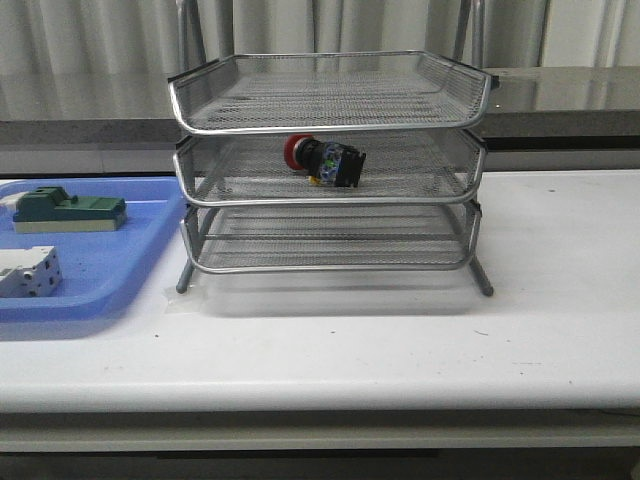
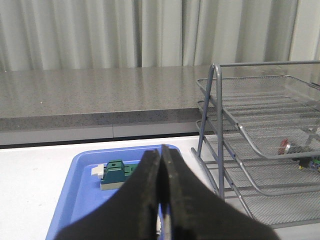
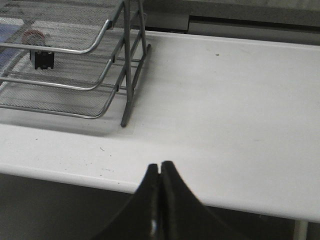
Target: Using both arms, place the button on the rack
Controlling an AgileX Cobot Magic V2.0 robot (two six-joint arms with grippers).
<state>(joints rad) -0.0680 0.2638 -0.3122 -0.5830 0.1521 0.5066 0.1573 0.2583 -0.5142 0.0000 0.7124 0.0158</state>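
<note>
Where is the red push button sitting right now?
In the front view, the push button lies on its side in the middle tier of the wire rack, near the centre, red cap pointing toward the blue tray on the left.

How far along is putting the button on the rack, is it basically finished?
It looks finished. The button lies on its side in the middle tier of the rack. Nothing is in hand: the left gripper and right gripper are both shut, empty and away from the rack. Nothing visible remains to be done.
</note>
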